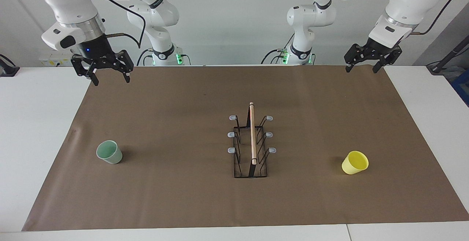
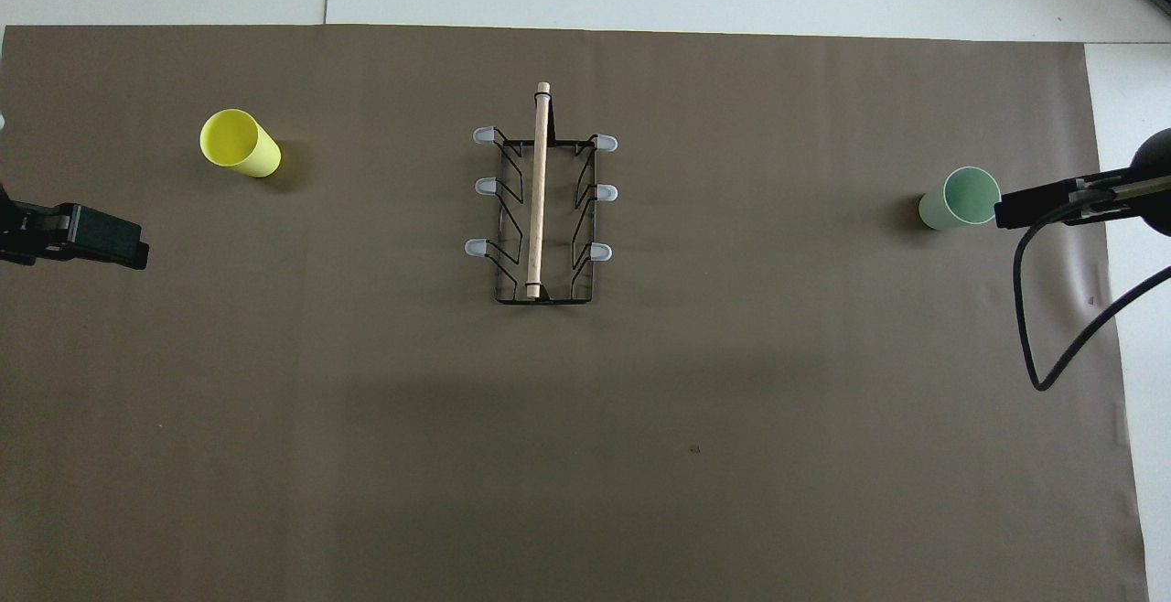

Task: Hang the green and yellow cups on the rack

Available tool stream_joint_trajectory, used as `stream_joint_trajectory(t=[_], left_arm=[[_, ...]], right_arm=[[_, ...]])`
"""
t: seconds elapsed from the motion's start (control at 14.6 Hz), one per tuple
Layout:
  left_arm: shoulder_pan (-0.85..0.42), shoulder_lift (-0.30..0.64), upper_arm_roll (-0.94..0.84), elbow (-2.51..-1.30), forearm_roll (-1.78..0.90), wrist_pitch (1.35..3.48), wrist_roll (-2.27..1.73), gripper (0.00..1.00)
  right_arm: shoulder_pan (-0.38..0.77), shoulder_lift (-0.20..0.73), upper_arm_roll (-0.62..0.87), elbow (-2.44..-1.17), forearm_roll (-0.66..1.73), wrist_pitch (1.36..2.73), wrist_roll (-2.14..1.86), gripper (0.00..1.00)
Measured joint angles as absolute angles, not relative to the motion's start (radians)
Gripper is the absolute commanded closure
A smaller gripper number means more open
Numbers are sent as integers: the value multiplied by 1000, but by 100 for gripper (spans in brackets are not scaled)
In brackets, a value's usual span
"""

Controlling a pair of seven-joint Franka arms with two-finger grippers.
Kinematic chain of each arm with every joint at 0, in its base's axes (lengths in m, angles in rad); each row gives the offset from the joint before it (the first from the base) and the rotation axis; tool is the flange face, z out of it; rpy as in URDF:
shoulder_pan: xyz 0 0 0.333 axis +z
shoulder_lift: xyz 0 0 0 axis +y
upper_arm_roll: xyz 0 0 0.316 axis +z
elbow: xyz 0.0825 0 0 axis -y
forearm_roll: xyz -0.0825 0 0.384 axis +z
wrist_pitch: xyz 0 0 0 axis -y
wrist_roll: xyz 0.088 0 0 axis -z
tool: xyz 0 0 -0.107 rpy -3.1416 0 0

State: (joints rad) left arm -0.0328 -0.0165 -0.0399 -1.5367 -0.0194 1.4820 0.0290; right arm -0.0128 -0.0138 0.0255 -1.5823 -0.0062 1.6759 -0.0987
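Note:
The pale green cup (image 1: 109,152) stands mouth up on the brown mat toward the right arm's end; it also shows in the overhead view (image 2: 959,198). The yellow cup (image 1: 354,162) stands mouth up toward the left arm's end, and shows in the overhead view (image 2: 240,143). The black wire rack (image 1: 251,142) with its wooden rod stands mid-table between them (image 2: 542,209), all six grey-tipped prongs bare. My right gripper (image 1: 111,79) is open and empty, up over the mat's edge by its base. My left gripper (image 1: 361,69) is open and empty, up over the mat's corner by its base.
The brown mat (image 1: 183,197) covers most of the white table (image 1: 33,123). A black cable (image 2: 1052,337) hangs from the right arm near the green cup. Only the two cups and the rack stand on the mat.

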Motion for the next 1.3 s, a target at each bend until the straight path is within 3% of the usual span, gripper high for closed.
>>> stream_joint_trajectory(t=[0.75,0.89,1.3], left_arm=[[-16,-4,-34,-1595,-55,1561,-69,0],[19,64,-29,-1563,-83,1574,-97,0],[49,453,117,-1224,-224,1606,-329,0]], right_arm=[[-12,-14,25,-1582,-34,1674,-99,0],[-14,-14,25,-1584,-46,1670,-99,0],[-5,11,29,-1629,-183,1683,-187,0]])
